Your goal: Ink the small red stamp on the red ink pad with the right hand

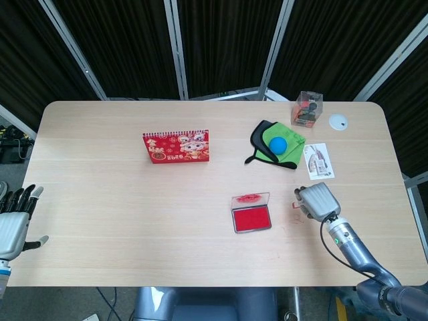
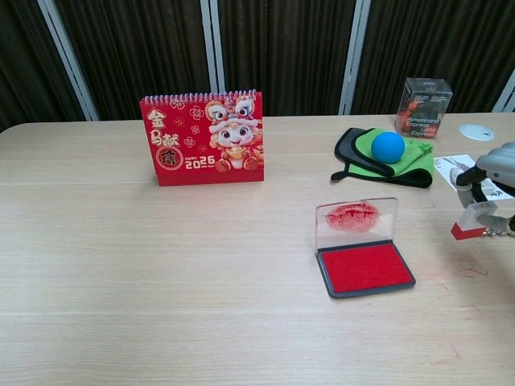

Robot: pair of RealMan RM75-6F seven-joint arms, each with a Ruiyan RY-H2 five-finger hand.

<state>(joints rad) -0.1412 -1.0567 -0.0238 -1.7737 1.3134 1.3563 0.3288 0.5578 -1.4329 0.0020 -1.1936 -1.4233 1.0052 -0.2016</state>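
Spanning both views, wooden surface [image 1: 134, 200] carries everything. Calendar [image 2: 203, 137] stands upright at the back left. Ink pad [image 2: 365, 268] lies open, lid [image 2: 356, 218] raised behind its red face. Right hand [image 2: 491, 181] sits well right of the pad, fingers clamped on the small stamp [image 2: 471, 221], red end down above the surface. Left hand [image 1: 13, 224] hangs off the left edge, fingers apart, holding nothing.

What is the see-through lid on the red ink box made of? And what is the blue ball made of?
The lid looks like clear hard plastic: the table shows through it, with red ink smears on it. The blue ball looks matte and smooth, perhaps rubber or foam; that cannot be settled by sight.
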